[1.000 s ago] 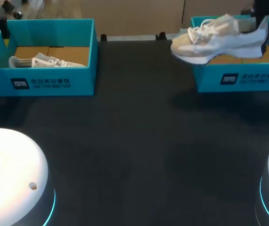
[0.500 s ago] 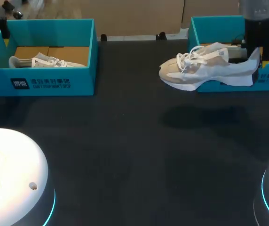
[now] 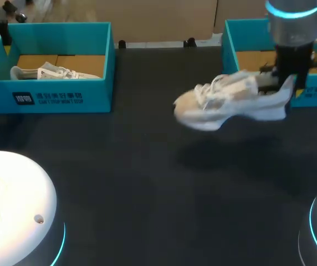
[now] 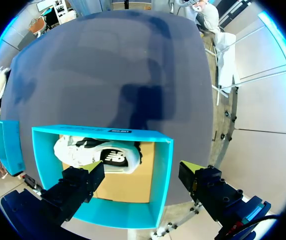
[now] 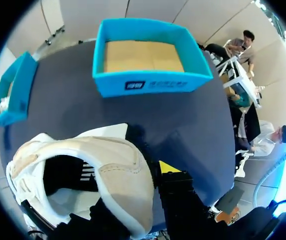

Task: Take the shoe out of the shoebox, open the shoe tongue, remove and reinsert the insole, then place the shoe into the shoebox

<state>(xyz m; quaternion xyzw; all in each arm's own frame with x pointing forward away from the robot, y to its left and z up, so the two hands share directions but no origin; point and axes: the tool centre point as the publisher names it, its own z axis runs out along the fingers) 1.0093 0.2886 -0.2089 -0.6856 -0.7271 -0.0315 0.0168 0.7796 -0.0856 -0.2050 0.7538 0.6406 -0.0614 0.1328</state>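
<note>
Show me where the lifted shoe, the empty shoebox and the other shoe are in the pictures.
lifted shoe (image 3: 230,102), head view, on its side panel.
empty shoebox (image 5: 153,84), right wrist view, on its front wall.
other shoe (image 3: 53,72), head view, on its upper.

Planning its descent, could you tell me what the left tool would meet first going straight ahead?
Probably the bare cardboard floor of the shoebox under the left tool, just beside the shoe in it; depth is unclear.

right arm (image 3: 292,25) stands vertical, wrist pointing down. right gripper (image 3: 287,83) clamped on the heel of the shoe (image 3: 230,98). left gripper (image 4: 140,175) points down, fingers (image 4: 83,182) spread wide apart.
</note>
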